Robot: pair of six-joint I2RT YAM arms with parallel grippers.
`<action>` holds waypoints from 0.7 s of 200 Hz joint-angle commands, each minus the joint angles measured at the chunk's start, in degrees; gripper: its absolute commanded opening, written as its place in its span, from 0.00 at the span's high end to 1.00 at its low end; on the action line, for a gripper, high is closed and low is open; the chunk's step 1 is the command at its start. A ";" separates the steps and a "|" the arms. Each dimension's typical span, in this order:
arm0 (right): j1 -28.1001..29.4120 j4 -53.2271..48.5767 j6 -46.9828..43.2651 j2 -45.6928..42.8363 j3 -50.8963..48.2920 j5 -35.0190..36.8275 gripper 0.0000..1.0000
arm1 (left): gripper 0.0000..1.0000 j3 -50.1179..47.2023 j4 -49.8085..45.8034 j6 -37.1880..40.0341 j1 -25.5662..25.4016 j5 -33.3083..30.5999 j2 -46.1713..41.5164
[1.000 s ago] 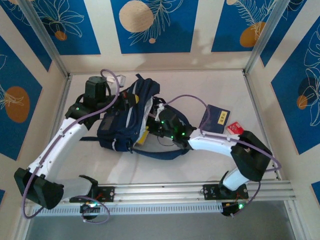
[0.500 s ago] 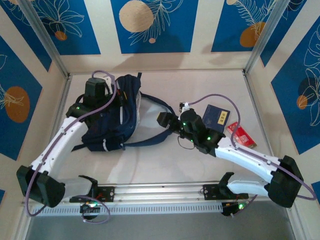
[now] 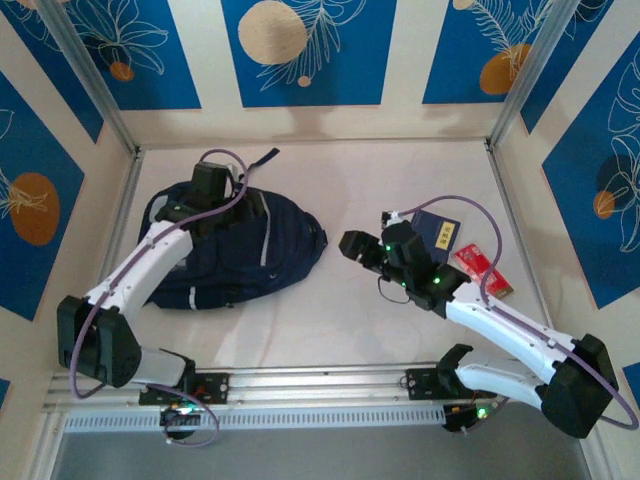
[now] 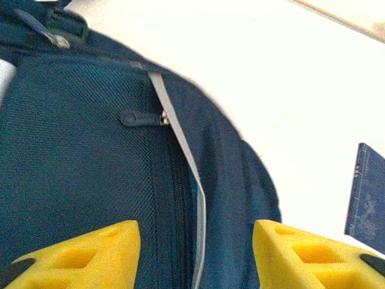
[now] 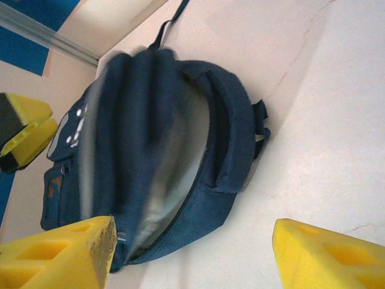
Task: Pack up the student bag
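Enclosure: cream walls with blue panels (image 3: 300, 50), metal posts at the corners. Closed in on three sides, little slack at the edges.

Table (image 3: 380, 190): white, flat and smooth. Bare through the middle.

Bag (image 3: 240, 265): left half of the table, lying flat, by far the biggest thing here. Long axis looks roughly left to right, rounded end toward the centre; one strap (image 3: 265, 157) trails off the far side. The right wrist view shows the main compartment gaping, pale lining visible, mouth turned toward the right arm. That view is blurred, so how far the zip is open I cannot tell.

Left claw (image 4: 195, 232): directly over the bag, near its far edge, jaws apart, gripping nothing. A zip and a grey stripe run beneath it.

Right claw (image 5: 194, 241): mid-table, close to the bag, pointing left at the mouth. Jaws apart, empty.

Navy booklet (image 3: 437, 232) and red packet (image 3: 482, 270): right side, just behind the right claw. Likely the cargo. The right arm is nearer them; the left is placed to hold the mouth open.
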 commanded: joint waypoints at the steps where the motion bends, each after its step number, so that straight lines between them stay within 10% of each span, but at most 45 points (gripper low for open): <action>1: -2.62 -5.80 -2.62 -1.77 -0.87 -2.99 0.31 | 0.46 -0.51 -1.29 3.16 -0.13 -1.81 -7.33; 140: -44.27 -35.85 -1.71 11.56 12.84 7.68 0.20 | 0.36 -8.08 -1.00 8.01 -11.54 12.61 -14.89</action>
